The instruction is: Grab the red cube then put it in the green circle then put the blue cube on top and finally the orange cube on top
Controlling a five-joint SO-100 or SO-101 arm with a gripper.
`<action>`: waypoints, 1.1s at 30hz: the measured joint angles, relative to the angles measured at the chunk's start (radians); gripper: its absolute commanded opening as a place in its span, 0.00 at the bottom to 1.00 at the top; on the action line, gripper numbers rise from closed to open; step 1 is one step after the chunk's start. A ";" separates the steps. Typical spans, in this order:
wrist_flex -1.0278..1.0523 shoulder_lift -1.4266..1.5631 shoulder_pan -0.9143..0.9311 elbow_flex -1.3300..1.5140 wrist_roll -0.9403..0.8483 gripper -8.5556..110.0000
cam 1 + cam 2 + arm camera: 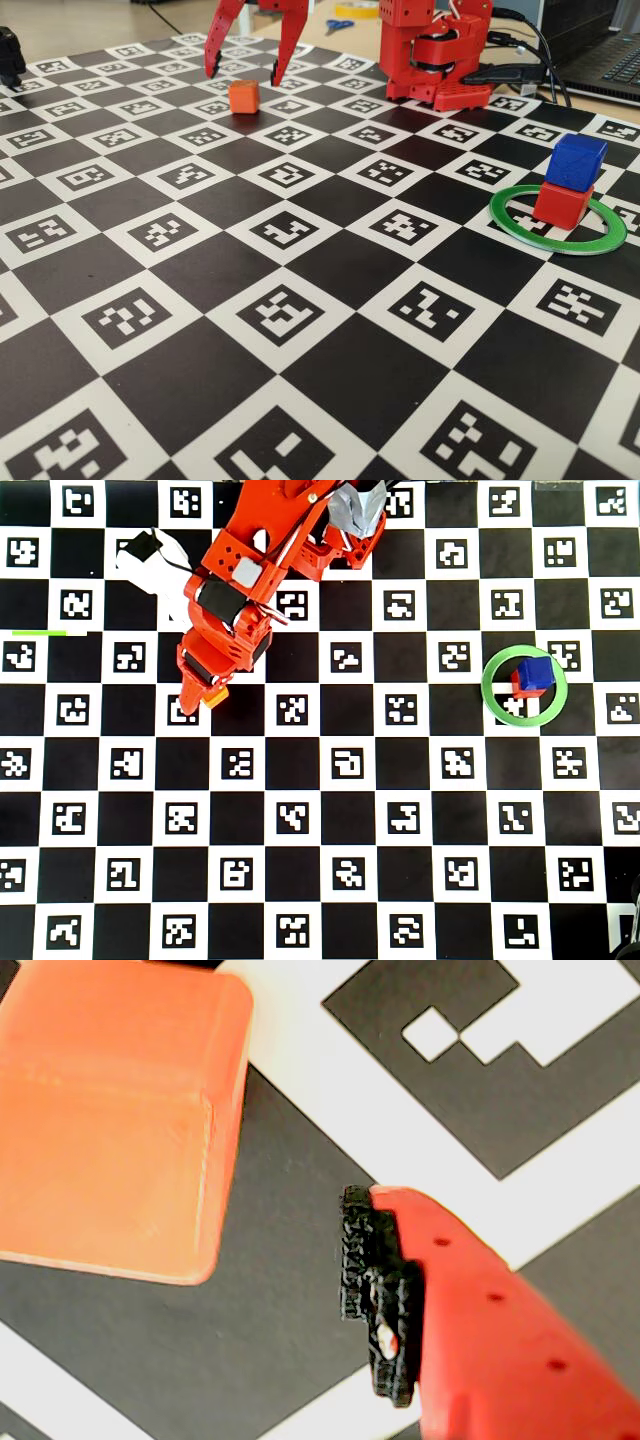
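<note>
The orange cube (243, 96) (214, 695) rests on the checkered board at the far left. My red gripper (245, 72) hangs open just above it, one finger on either side in the fixed view. In the wrist view the orange cube (110, 1120) fills the upper left. A black fingertip pad (365, 1260) stands to its right with a gap of board between; the other finger is out of frame. At the right, the blue cube (578, 160) (536, 672) sits on the red cube (562, 204) (518, 688) inside the green circle (500, 210) (485, 685).
The arm's red base (440, 50) stands at the board's far edge, with cables and a laptop (610, 60) behind it to the right. A black object (10, 55) sits at the far left edge. The board (300, 330) is covered in printed markers.
</note>
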 measured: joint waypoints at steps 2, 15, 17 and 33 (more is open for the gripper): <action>-0.017 -0.012 0.003 0.000 0.000 0.39; -0.091 -0.107 0.021 0.000 0.000 0.35; -0.100 -0.107 0.026 0.000 0.000 0.33; -0.112 -0.107 0.029 0.000 0.005 0.18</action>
